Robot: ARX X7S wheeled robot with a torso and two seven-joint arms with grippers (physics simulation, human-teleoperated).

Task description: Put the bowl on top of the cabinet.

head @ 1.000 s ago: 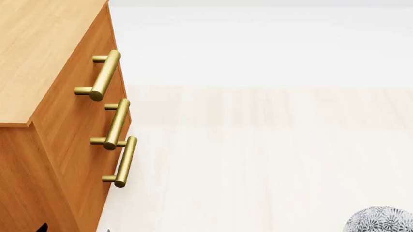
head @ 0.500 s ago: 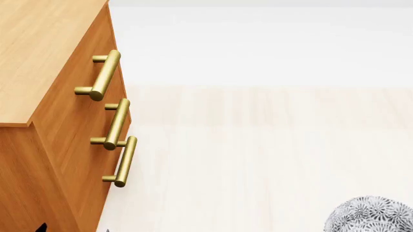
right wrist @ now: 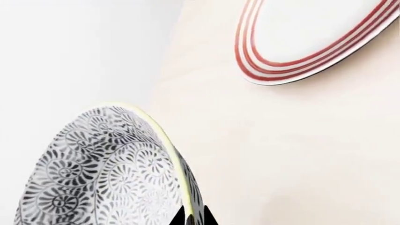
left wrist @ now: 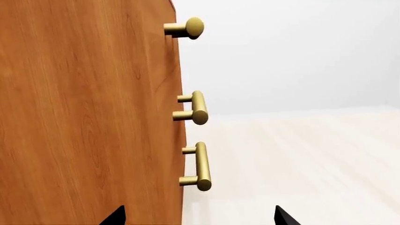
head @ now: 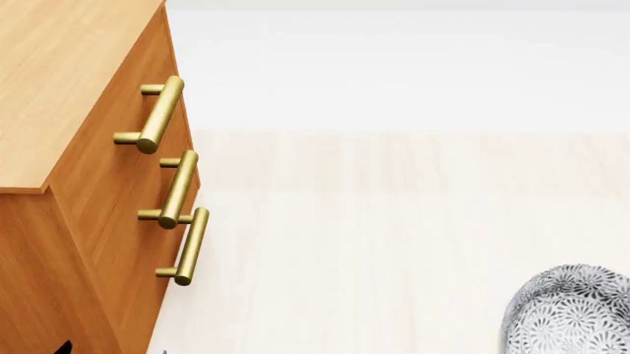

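The right hand (right wrist: 192, 218) pinches the deep floral-patterned white bowl (right wrist: 106, 173) by its rim — a thin, slip-prone grip; the orange-brown wooden cabinet (head: 69, 81) stands well apart.

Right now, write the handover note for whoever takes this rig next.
Right gripper: shut on the bowl's rim, bowl held tilted at the head view's lower right, clear of the floor.
Left gripper: open, empty, beside the cabinet's side panel.
Cabinet: at the left, top bare where visible, drawers closed.
Plate: lies apart on the floor; leave it.
Done: bowl grasped.
Left: carry it over to the cabinet top, set it down upright, release.
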